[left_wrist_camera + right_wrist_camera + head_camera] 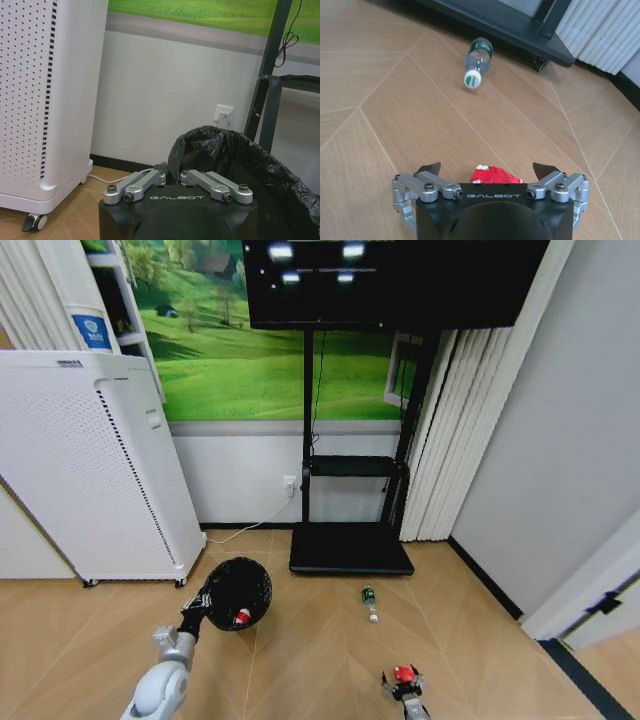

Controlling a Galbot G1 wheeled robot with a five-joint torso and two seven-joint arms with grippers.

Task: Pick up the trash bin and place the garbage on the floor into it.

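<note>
Holding trash bin (238,593) by rim, left gripper (172,179) fingers clamped on liner edge; right gripper (486,169) fingers apart over red wad (493,175) on floor; looks light, crushable, pinch mid-body; bottle (476,58) near stand, likely rolls.

Bin (238,592): left, before the cabinet (90,470).
Bottle (370,602): right of bin, before the stand (350,548).
Wad (404,674): nearest, right.

Black gripper housings lettered GALBOT in white, silver screw-jointed finger links, black pointed fingertips (431,168), rounded pale grey forearm (160,685)
</note>
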